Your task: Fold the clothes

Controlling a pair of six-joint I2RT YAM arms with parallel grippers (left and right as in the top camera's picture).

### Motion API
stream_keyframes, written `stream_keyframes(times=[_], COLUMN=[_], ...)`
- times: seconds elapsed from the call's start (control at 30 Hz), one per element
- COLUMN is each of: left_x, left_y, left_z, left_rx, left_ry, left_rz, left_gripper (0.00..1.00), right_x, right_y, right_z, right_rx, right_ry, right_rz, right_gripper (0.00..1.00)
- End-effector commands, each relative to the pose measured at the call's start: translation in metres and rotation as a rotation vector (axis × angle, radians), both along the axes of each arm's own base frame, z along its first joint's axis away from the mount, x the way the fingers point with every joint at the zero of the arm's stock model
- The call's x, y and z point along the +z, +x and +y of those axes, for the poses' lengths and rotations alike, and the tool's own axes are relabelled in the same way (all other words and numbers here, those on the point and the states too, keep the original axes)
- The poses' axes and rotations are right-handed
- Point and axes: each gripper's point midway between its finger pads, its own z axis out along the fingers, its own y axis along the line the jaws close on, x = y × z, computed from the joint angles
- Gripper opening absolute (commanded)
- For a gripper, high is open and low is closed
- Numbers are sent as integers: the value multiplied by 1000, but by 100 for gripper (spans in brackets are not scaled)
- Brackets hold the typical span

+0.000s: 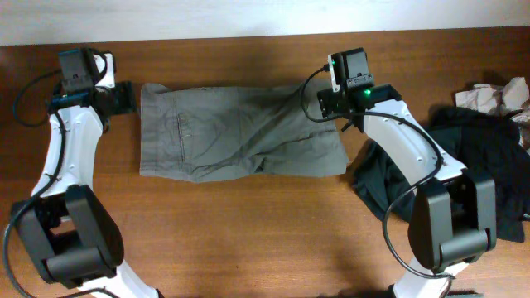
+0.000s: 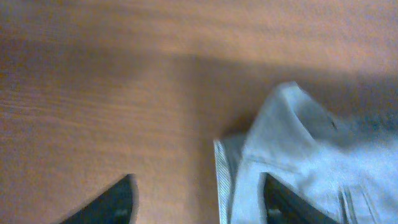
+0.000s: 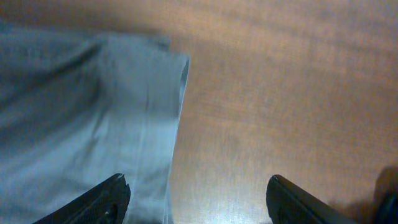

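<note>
When looking down from above, can see grey shorts (image 1: 240, 132) lying flat on the brown table (image 1: 248, 240), close to the far edge and about halfway along it. Spread out wide, with a few wrinkles.

Can see the left gripper (image 1: 126, 98) just beside the left end of the shorts, toward the far left corner. Opened wide and holding nothing. From its own camera, can spot one of the left fingers (image 2: 115, 202) over bare wood and the other over the cloth, with the striped inside edge of the shorts in between. Not touching the cloth but well above it.

Can see the right gripper (image 1: 325, 106) at the right end of the shorts, by the far corner of the cloth. Also opened wide, with nothing held. From its camera, can spot one of the right fingers (image 3: 102, 200) over the grey cloth and the other over bare wood, with the hemmed edge of a leg in between.

Toward the right edge of the table, can see a heap of dark clothes (image 1: 476, 157), not folded. In the far right corner, can make out a pale crumpled heap (image 1: 497, 95), right next to the dark clothes.
</note>
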Motion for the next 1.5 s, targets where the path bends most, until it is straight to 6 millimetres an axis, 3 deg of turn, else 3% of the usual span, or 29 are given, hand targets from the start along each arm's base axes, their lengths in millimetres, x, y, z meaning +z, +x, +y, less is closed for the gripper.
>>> stream_keyframes(times=[0.0, 0.07, 0.1, 0.13, 0.2, 0.27, 0.37, 0.6, 0.83, 0.9, 0.97, 1.1, 1.23, 1.3, 1.47], left_x=[41, 41, 40, 36, 26, 8, -25, -91, -139, -148, -159, -164, -163, -163, -164], left_y=[-7, -9, -10, -10, -8, -5, 5, 14, 33, 36, 35, 32, 34, 34, 34], left_z=[-37, -66, -77, -86, -103, -118, -139, -176, -171, -164, -151, -142, -134, -128, -114], left_rx=[-136, -214, -248, -275, -332, -386, -457, -536, -528, -511, -478, -460, -443, -429, -403], left_ry=[-47, -110, -113, -105, -88, -51, -24, -46, 8, 26, 58, 61, 66, 75, 71], left_rz=[-59, -51, -44, -34, -14, 16, 51, 120, 117, 120, 146, 164, 162, 165, 168], left_gripper=[32, 15, 8, 3, 1, 1, 1, 1, 1, 0, 1, 1, 1, 1, 1], right_x=[51, 68, 74, 78, 77, 64, 28, -23, -71, -88, -114, -142, -151, -154, -160], right_y=[-11, -24, -29, -34, -37, -37, -30, -14, 17, 25, 35, 43, 49, 50, 33], right_z=[21, 46, 58, 70, 81, 87, 96, 146, 159, 151, 131, 99, 53, 21, -42], right_rx=[56, 121, 128, 124, 103, 34, -57, 84, 109, 71, -4, -98, -187, -241, -311], right_ry=[66, 173, 235, 312, 395, 465, 536, 717, 721, 677, 599, 522, 484, 472, 441], right_rz=[-75, -77, -74, -63, -36, 15, 102, 198, 138, 118, 94, 83, 87, 100, 185], right_gripper=[73, 56, 35, 22, 10, 4, 4, 4, 4, 4, 4, 4, 4, 4, 4])
